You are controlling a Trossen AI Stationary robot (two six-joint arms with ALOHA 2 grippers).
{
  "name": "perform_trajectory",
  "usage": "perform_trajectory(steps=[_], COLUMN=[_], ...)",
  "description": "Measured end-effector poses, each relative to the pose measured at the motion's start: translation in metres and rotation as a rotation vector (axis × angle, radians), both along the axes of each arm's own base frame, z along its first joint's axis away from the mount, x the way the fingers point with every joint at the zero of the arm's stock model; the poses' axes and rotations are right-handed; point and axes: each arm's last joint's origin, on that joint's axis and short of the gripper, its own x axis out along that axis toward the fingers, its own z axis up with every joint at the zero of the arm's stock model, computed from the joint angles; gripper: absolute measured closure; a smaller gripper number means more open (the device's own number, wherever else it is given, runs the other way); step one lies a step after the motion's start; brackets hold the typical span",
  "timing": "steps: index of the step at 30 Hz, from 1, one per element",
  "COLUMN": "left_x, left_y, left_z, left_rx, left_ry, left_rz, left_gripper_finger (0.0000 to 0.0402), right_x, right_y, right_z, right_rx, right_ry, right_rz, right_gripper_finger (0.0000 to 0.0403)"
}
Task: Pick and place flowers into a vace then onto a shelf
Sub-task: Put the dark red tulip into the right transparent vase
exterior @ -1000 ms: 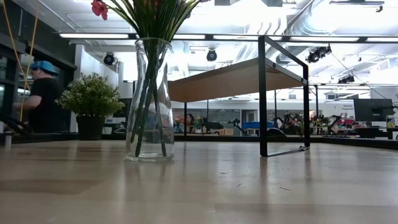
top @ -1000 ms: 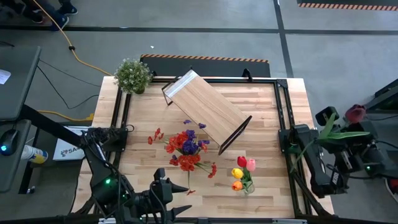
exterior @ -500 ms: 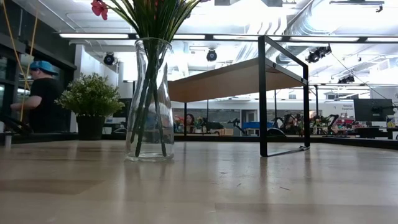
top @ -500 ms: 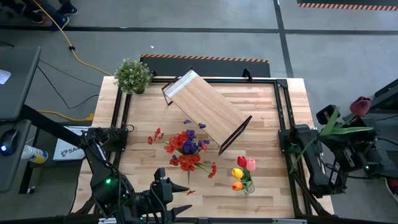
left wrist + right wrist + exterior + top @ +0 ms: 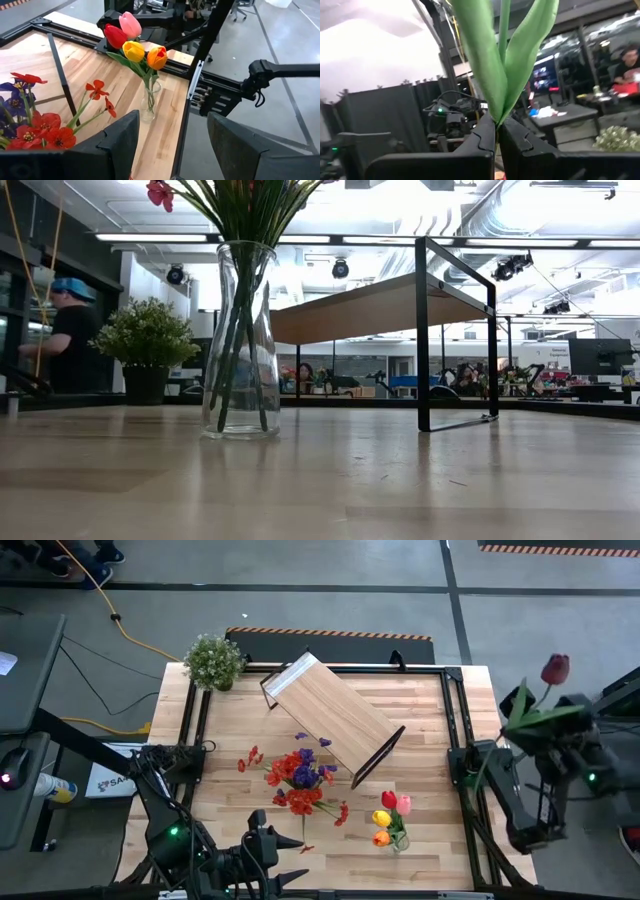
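Off tabletop's right edge, right end effector (image 5: 496,131) clamps maroon tulip (image 5: 555,668) by stem. We judge carry next: swing away from tulip vase (image 5: 398,840), keep stem vertical. Left end effector (image 5: 170,145) waits, parted, empty.

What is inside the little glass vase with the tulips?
The little vase holds four tulips: red, pink, yellow and orange, on green stems. Nothing else shows through the glass; I cannot tell if it holds water.

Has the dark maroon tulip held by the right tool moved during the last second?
Yes. In the high view the dark maroon tulip has swung toward the picture's top, away from the table's near edge, judged against the table frame.
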Motion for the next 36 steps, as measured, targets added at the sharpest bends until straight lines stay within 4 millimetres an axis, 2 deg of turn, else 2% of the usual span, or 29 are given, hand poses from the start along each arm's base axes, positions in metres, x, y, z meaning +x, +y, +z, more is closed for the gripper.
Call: perform_trajectory(steps=[11,15,19,27,36], left_x=[0.0,0.0,0.0,0.0,0.002], left_y=[0.0,0.0,0.001,0.004,0.002], left_z=[0.0,0.0,0.0,0.003,0.007], left_rx=[0.016,0.02,0.021,0.079,0.04], left_ry=[0.005,0.0,-0.015,-0.086,-0.137], left_rz=[-0.008,0.002,0.02,0.129,0.156], left_gripper_finger=[0.0135,0.0135,0.0135,0.0135,0.0135], right_x=[0.003,0.008,0.016,0.03,0.031], right_y=[-0.045,-0.058,-0.071,-0.073,-0.063], right_z=[0.008,0.011,0.012,0.012,0.012], right_rx=[0.077,0.038,0.069,0.097,-0.04], right_ry=[0.04,0.039,0.055,0.086,0.02], right_rz=[0.167,0.235,0.385,0.699,0.876], right_gripper_finger=[0.0402,0.0402,0.0402,0.0403,0.0403])
